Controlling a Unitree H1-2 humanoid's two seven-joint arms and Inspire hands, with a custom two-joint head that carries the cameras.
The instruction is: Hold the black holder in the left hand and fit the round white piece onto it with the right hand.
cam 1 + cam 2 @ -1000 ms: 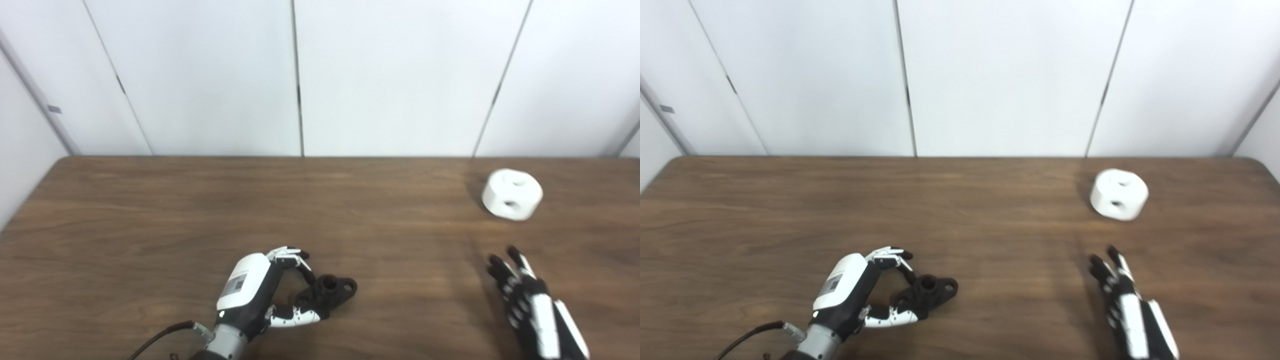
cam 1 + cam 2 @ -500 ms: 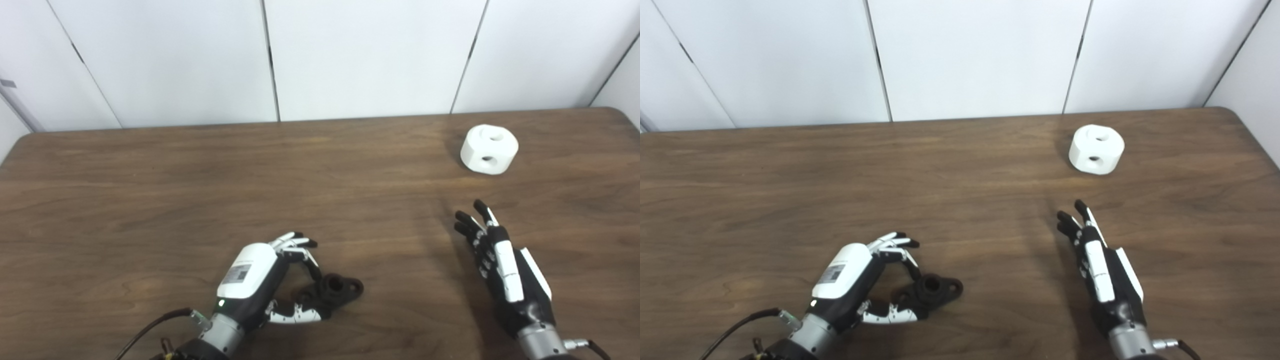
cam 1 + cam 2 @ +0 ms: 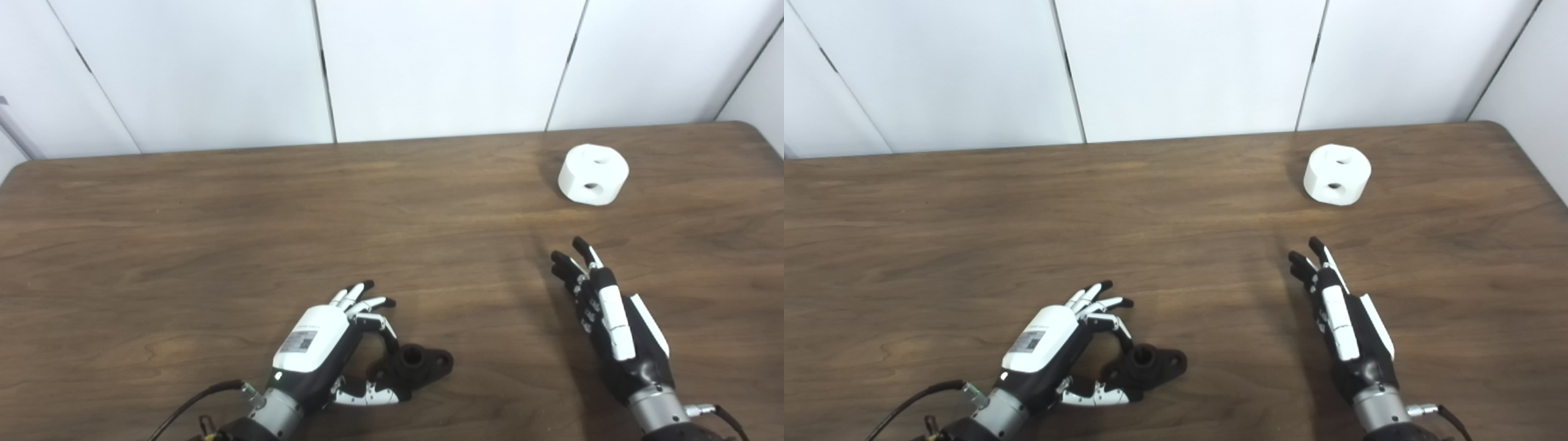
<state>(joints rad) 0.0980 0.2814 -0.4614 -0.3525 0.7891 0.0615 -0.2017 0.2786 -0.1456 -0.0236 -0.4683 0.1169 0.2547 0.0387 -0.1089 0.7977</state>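
The black holder lies on the wooden table near its front edge. My left hand sits just left of it. One curled finger touches the holder's far left side and the thumb lies along its near side, while the other fingers are spread and lifted off it. The round white piece, with a hole on top and one in its side, stands at the back right. My right hand is open and held on its side above the table, fingers pointing at the white piece and well short of it.
White wall panels rise right behind the table's far edge. The table's rounded right corner is close to the white piece. Cables trail from both wrists at the bottom edge.
The whole picture has shifted, so the camera moved. Most fingers of my left hand have uncurled and spread away from the holder. The right hand stays about as far from the white piece.
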